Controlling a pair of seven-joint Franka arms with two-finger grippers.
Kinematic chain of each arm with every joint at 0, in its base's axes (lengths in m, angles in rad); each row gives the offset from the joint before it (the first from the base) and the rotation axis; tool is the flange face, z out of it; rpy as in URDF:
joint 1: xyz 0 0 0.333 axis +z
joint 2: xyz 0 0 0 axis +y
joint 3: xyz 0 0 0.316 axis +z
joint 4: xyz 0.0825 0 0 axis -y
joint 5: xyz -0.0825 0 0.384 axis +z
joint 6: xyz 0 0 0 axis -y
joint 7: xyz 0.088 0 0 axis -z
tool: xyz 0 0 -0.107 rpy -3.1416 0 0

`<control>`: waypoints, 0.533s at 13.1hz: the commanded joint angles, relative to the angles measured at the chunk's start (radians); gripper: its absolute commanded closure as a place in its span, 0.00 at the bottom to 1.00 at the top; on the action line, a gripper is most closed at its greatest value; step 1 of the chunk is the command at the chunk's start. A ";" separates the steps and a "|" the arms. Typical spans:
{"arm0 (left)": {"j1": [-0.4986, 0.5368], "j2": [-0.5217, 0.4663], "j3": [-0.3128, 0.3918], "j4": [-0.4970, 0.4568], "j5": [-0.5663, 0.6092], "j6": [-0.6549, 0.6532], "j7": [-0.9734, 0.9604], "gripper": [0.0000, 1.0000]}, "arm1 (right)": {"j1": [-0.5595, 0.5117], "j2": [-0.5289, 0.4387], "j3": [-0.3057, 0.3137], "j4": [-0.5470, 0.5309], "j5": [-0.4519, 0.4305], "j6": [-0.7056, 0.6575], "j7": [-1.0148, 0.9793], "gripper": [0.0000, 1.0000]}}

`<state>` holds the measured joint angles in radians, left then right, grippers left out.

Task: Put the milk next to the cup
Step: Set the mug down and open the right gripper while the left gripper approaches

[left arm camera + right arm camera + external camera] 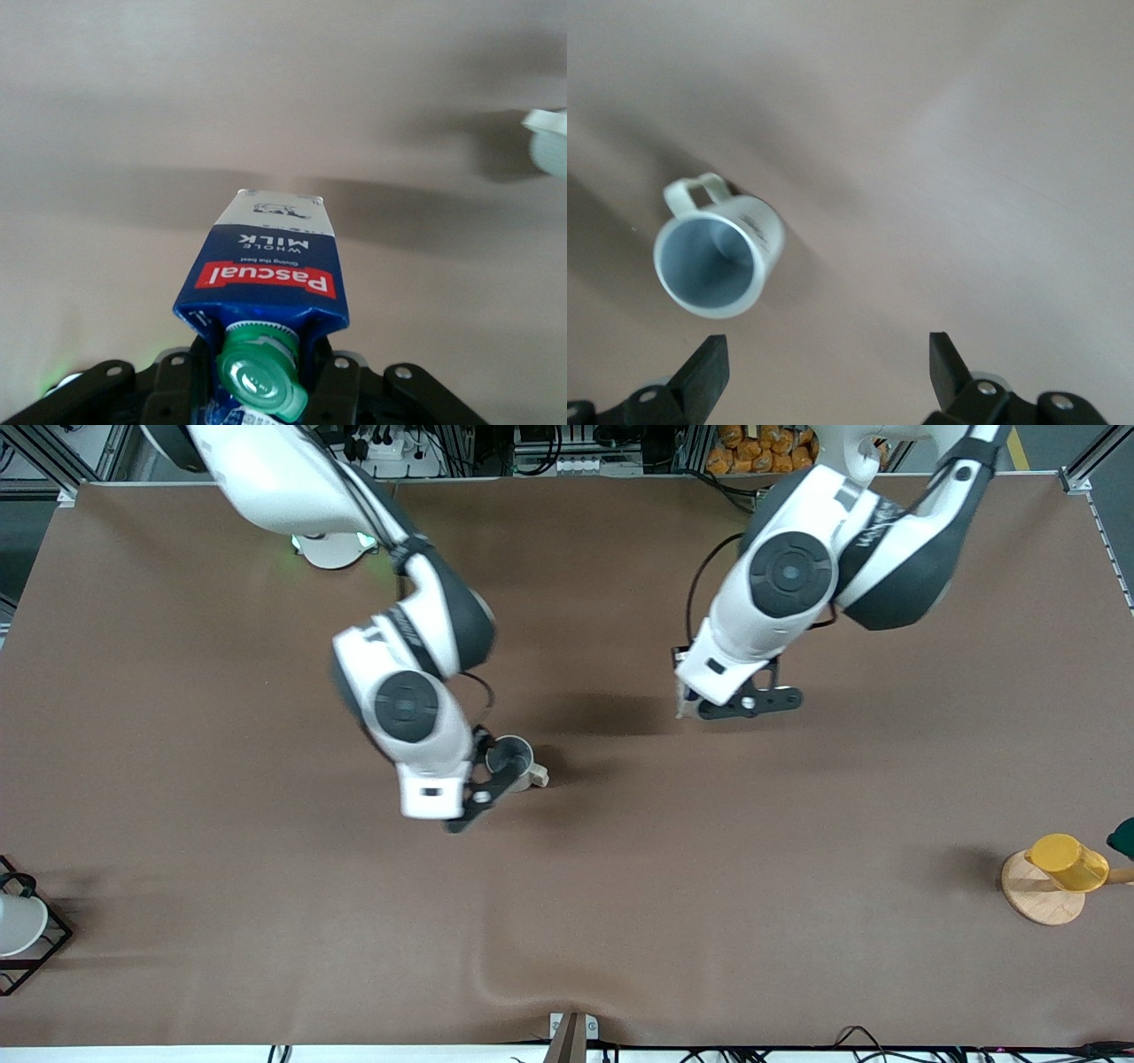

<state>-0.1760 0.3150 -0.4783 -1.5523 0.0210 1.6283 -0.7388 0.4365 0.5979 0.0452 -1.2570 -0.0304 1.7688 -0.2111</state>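
The milk [266, 279], a dark-blue carton with a green cap and a red label, is gripped by the shut left gripper [261, 390]. In the front view the left gripper [709, 704] is over the middle of the table, toward the left arm's end from the cup, and only a pale sliver of the milk [684, 708] shows under the hand. The cup [512, 758], a light grey-white mug with a small handle, stands upright on the table. The right gripper [478, 793] hangs close beside it, open and empty. In the right wrist view the cup [713, 257] sits just off the open right gripper [824, 367].
A yellow cup [1067, 862] rests on a round wooden stand [1036, 899] near the left arm's end. A white cup in a black wire rack [19, 926] sits at the right arm's end. A dark green thing [1123, 837] shows at the edge by the yellow cup.
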 commanded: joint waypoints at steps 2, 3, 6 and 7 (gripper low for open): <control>-0.133 0.133 0.004 0.141 0.013 0.080 -0.047 0.67 | -0.209 -0.147 0.012 -0.128 0.024 -0.011 0.035 0.00; -0.173 0.142 0.009 0.141 0.013 0.132 -0.063 0.67 | -0.243 -0.164 0.010 -0.130 0.024 -0.025 0.033 0.00; -0.288 0.194 0.021 0.147 0.072 0.208 -0.118 0.67 | -0.343 -0.254 0.008 -0.142 0.026 -0.127 0.025 0.00; -0.328 0.200 0.035 0.149 0.101 0.212 -0.149 0.67 | -0.370 -0.307 0.007 -0.182 0.024 -0.147 0.019 0.00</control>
<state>-0.4329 0.4861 -0.4705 -1.4438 0.0636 1.8363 -0.8408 0.1079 0.4164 0.0363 -1.3365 -0.0178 1.6518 -0.1963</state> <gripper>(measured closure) 0.581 0.000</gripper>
